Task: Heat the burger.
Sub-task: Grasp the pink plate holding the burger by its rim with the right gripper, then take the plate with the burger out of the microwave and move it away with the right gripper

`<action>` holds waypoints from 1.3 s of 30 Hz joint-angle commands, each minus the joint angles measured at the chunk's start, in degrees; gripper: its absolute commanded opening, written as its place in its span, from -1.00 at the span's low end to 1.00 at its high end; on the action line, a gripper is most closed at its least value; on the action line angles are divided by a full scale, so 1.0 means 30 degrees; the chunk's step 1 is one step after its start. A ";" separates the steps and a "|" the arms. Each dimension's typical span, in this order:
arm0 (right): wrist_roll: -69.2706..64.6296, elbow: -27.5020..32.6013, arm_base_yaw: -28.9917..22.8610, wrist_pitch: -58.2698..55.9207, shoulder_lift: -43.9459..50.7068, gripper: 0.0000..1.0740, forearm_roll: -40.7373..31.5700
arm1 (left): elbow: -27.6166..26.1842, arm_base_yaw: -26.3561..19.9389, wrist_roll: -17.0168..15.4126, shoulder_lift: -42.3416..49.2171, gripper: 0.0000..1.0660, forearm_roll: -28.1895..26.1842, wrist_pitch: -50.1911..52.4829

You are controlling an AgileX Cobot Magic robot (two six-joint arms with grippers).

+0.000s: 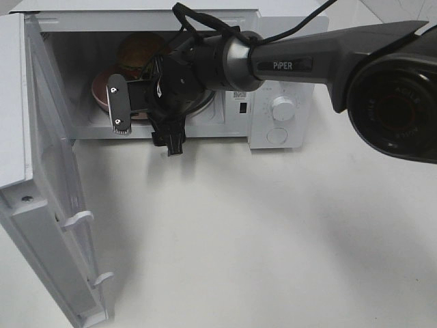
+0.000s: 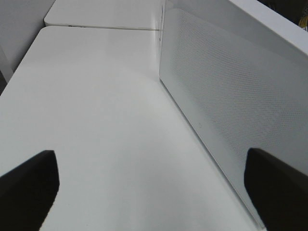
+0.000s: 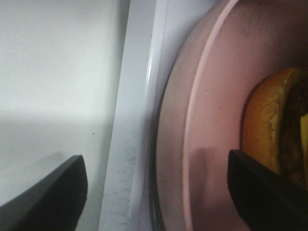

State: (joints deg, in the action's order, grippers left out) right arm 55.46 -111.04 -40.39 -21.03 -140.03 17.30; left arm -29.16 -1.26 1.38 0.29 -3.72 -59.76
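Observation:
The burger sits on a pink plate inside the open white microwave. My right arm reaches across to the oven's opening, and its gripper hangs at the plate's front rim. In the right wrist view the gripper is open and holds nothing. One finger is over the white sill, the other over the pink plate by the burger's bun. My left gripper is open and empty over the bare table, beside the microwave door. It is out of the exterior high view.
The microwave door stands swung out to the left over the table. The control panel with its round knob is on the oven's right. The white table runs in front of the oven.

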 commanded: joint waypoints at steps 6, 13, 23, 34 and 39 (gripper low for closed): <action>-0.0153 -0.0153 0.0115 0.0095 -0.0057 0.02 -0.0134 | 0.0095 -0.0038 -0.0057 0.0401 0.88 -0.0038 0.0115; -0.0153 -0.0153 0.0115 0.0516 -0.0229 -0.65 -0.0516 | 0.0095 -0.0038 -0.0057 0.0401 0.88 -0.0038 0.0115; 0.0095 -0.0153 0.0115 0.0000 -0.0229 -1.00 -0.0477 | 0.0095 -0.0038 -0.0057 0.0401 0.88 -0.0038 0.0115; 0.1375 -0.0115 0.0038 -0.0707 0.0210 -1.00 -0.0458 | 0.0095 -0.0038 -0.0057 0.0401 0.88 -0.0038 0.0115; 0.1528 0.0516 0.0038 0.0000 0.0993 -1.00 -0.0439 | 0.0095 -0.0038 -0.0057 0.0401 0.88 -0.0038 0.0115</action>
State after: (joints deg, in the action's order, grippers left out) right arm 58.73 -109.43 -40.34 -22.75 -138.43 15.30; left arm -29.16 -1.26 1.38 0.29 -3.72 -59.76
